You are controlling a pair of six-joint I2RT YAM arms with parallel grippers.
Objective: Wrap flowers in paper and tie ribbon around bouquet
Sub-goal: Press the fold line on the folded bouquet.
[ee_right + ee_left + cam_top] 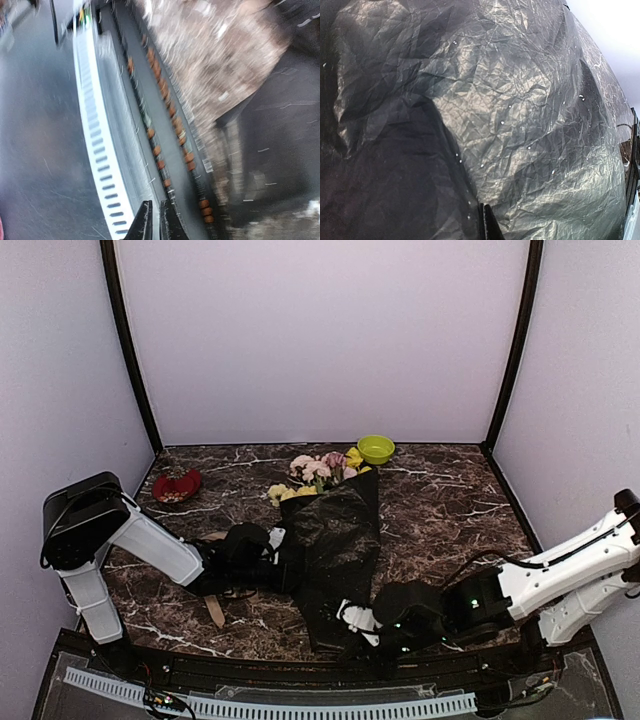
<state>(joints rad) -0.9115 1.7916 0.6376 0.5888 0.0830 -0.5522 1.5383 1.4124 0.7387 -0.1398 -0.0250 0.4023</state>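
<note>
The black crinkly paper lies lengthwise in the middle of the table, wrapped round the flowers, whose pink and yellow heads stick out at its far end. My left gripper is at the paper's left edge and shut on it. In the left wrist view the paper fills the picture and my left gripper shows its tips pressed together. My right gripper is at the paper's near end. In the blurred right wrist view my right gripper has its tips almost touching with nothing between them. A tan ribbon end shows under the left arm.
A red bowl sits at the back left and a green bowl at the back middle of the marbled table. A white slotted cable rail runs along the near edge, and this rail also shows in the right wrist view.
</note>
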